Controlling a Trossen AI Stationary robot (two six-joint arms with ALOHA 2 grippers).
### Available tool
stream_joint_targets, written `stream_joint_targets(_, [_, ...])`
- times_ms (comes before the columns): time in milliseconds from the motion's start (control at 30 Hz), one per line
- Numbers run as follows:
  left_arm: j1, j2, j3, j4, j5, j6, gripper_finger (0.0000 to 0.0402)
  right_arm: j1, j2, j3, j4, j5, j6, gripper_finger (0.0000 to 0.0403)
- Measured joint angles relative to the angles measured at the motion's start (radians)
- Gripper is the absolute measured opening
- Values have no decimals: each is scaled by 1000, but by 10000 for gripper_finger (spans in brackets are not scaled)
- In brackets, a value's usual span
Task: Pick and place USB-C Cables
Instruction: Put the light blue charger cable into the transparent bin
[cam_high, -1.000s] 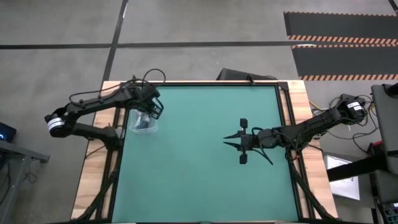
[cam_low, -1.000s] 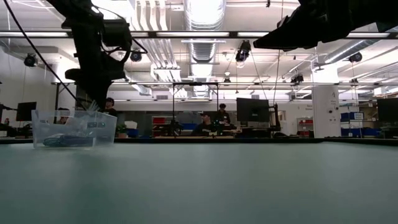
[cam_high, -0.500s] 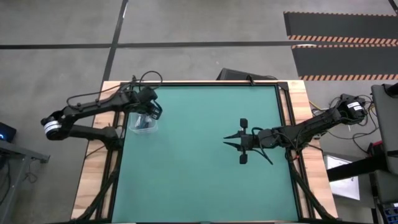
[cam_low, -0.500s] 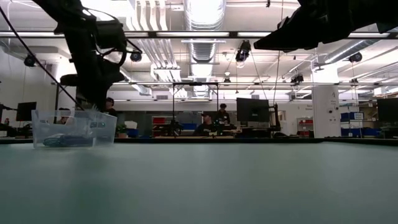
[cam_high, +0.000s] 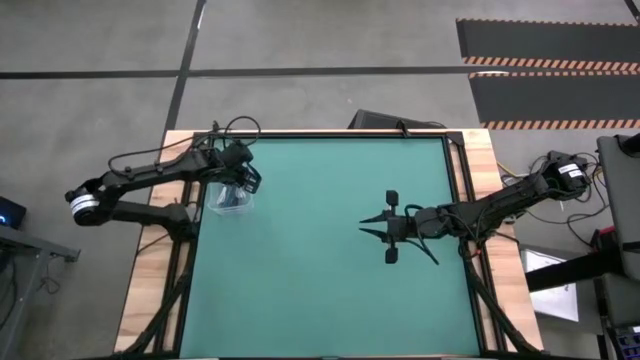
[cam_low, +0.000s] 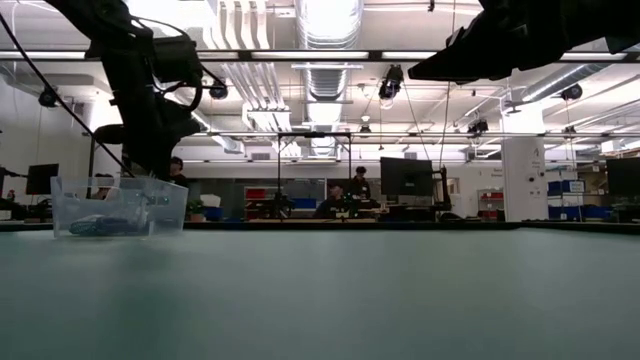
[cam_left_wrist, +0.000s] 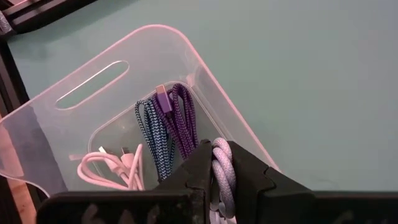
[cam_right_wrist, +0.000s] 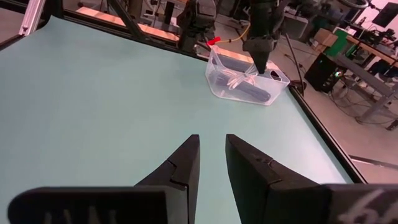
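Note:
A clear plastic bin (cam_high: 230, 200) stands near the table's left edge; it also shows in the low view (cam_low: 118, 207) and the left wrist view (cam_left_wrist: 155, 32). On its floor lie a white cable (cam_left_wrist: 115, 169), a teal-blue braided cable (cam_left_wrist: 151, 134) and a purple braided cable (cam_left_wrist: 181, 121). My left gripper (cam_left_wrist: 214, 149) is over the bin (cam_high: 240, 184), fingers down inside it, shut on a pale silvery braided cable (cam_left_wrist: 224, 171). My right gripper (cam_high: 367, 228) is open and empty above the table's middle right. My left gripper pinches the pale silvery cable bundle between its two fingers, the looped end (cam_left_wrist: 221, 148) showing just past the fingertips. The fingers come from above, pointing down into the bin. Whether the bundle rests on the bin's floor, I cannot tell.
The green table top (cam_high: 330, 290) is bare between the bin and my right gripper. Black frame rails (cam_high: 455, 150) run along the table's edges. In the low view, people sit at desks (cam_low: 335, 205) in the room far behind the table.
My left gripper has come down a little over the bin, staying shut.

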Motion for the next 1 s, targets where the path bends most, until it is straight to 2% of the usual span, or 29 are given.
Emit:
stream_joint_targets(367, [0,1,-1,2,0,-1,52,0,0,0,0,0,0,68])
stream_joint_targets(1000, [1,1,-2,17,12,0,55,0,0,0,0,0,0,68])
